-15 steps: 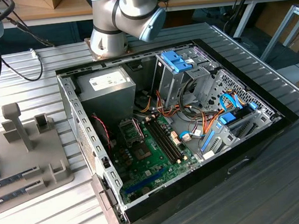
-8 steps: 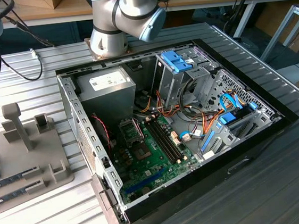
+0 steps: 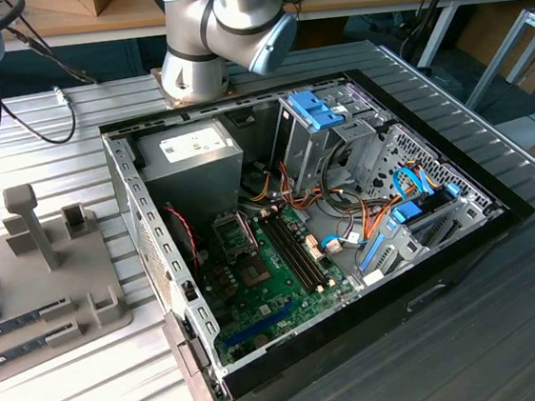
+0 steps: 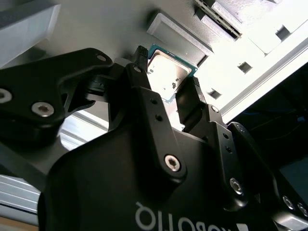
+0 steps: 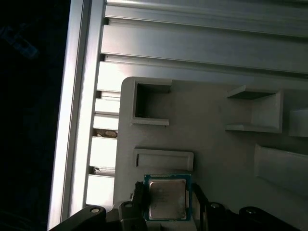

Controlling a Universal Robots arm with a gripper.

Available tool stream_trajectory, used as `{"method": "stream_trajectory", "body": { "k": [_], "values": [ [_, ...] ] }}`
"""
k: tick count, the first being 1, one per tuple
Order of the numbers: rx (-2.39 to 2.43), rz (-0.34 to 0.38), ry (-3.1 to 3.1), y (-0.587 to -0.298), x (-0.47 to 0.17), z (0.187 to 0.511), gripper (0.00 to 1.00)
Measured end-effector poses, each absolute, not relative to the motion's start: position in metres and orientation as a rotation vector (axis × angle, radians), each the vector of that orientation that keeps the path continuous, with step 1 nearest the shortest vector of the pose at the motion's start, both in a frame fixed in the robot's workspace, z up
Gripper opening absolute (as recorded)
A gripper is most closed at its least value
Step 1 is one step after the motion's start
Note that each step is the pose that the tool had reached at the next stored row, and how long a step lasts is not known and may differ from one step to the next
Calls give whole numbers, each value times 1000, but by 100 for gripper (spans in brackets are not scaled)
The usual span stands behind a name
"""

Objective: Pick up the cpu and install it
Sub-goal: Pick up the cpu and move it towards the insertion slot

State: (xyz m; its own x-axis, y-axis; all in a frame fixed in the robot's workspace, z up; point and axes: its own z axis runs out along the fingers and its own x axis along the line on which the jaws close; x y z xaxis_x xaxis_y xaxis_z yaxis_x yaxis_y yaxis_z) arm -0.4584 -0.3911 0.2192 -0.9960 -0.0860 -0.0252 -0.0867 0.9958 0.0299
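Note:
In both wrist views the cpu (image 4: pixel 169 72) (image 5: pixel 167 196), a small square chip with a silvery top and a thin green rim, sits between my black fingers (image 4: pixel 140 65) (image 5: pixel 140 195). My gripper (image 4: pixel 166 74) (image 5: pixel 167 201) is shut on the cpu, one finger against each of two opposite edges. The chip is at the grey fixture tray (image 5: pixel 211 144) (image 3: pixel 60 280); I cannot tell whether it touches the tray. In the exterior view the open computer case (image 3: pixel 159 260) shows its green motherboard (image 3: pixel 261 278) with the socket (image 3: pixel 233 233).
The tray carries raised blocks and pockets (image 5: pixel 163 159) close to the chip, and two long memory sticks (image 3: pixel 22 322). A ribbed aluminium table (image 5: pixel 202 43) lies under everything. In the case, a grey power-supply box (image 3: pixel 191 156), drive cages (image 3: pixel 332 127) and loose cables (image 3: pixel 346 221) surround the board.

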Motion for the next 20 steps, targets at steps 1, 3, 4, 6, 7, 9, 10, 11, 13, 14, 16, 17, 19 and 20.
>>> {"method": "stream_trajectory", "body": {
  "k": [1,3,4,6,7,9,10,11,13,14,16,17,19,20],
  "values": [
    [-135,48,3114,-391,-458,219,47],
    [-135,48,3114,-391,-458,220,47],
    [-135,48,3114,-391,-458,220,47],
    [-135,48,3114,-391,-458,221,47],
    [-135,48,3114,-391,-458,221,47],
    [-135,48,3114,-391,-458,221,47],
    [-135,48,3114,-391,-458,222,47],
    [-135,48,3114,-391,-458,222,47],
    [-135,48,3114,-391,-458,223,47],
    [-135,48,3114,-391,-458,223,47],
    [-135,48,3114,-391,-458,223,47],
    [-135,48,3114,-391,-458,223,47],
    [-135,48,3114,-391,-458,224,47],
    [-135,48,3115,-391,-458,224,47]
  ]
}}
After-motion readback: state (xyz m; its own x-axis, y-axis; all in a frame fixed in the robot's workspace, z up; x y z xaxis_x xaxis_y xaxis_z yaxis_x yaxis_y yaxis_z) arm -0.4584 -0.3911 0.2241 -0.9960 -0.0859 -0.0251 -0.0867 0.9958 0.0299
